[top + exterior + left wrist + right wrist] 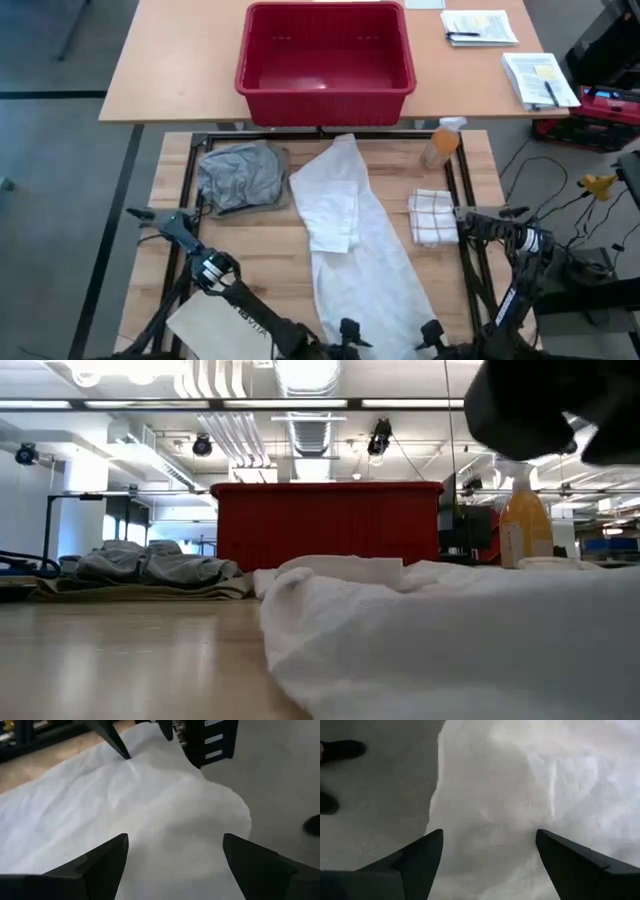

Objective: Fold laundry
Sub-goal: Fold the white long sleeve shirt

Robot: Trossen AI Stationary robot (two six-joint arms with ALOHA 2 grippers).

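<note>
Down the middle of the wooden table (270,245) lies the white shirt (352,235), stretched lengthwise from the far edge to the near edge, where its end hangs over the side above the floor. One part is folded back on itself at the middle. Both grippers hover at that near end: the left gripper (175,865) with fingers spread wide over the cloth, the right gripper (489,862) likewise spread, neither holding anything. Left of the shirt, a crumpled grey T-shirt (238,173) rests on a khaki piece (283,172). Right of it lies a folded checked cloth (433,216), with an orange spray bottle (441,142) beyond. Behind, a red basket (325,52) sits on another table.
</note>
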